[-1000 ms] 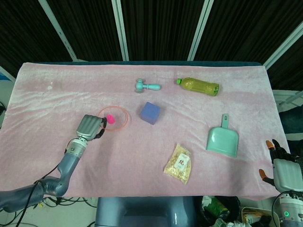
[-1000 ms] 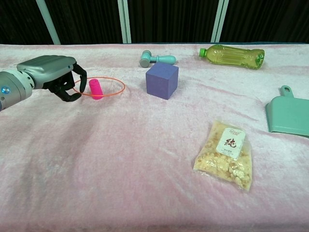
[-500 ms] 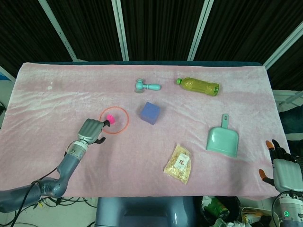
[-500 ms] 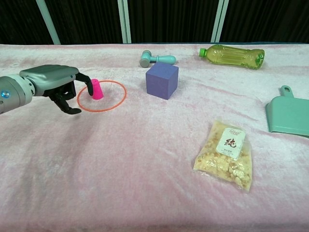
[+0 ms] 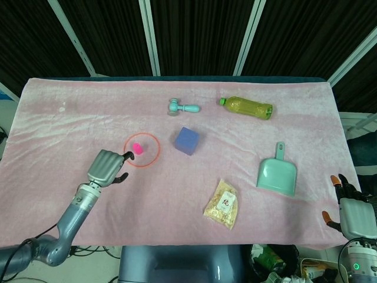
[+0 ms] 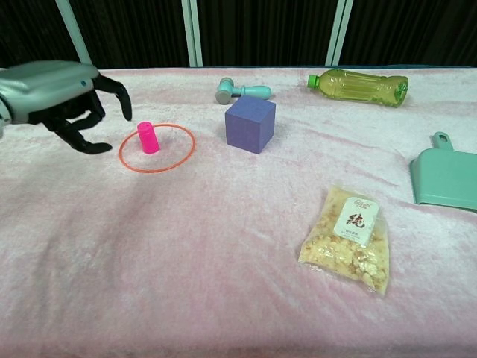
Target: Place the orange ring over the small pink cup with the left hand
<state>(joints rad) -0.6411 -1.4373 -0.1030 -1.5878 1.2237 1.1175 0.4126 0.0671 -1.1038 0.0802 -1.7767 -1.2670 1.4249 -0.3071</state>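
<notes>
Left hand [image 6: 63, 97] hovers empty, fingers spread, beside the orange ring [image 6: 157, 148], which lies flat around the upright pink cup [image 6: 147, 137].

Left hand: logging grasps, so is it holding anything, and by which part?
Nothing. The left hand is clear of the orange ring, which lies around the pink cup.

Both views are bright and evenly lit from above. Shadows on the pink surface [image 6: 223, 246] are soft and short, with one beside the cube [image 6: 250, 124]. The bottle [image 6: 358, 86] carries small glints. Focus is sharp; the backdrop behind the surface stays dark.
</notes>
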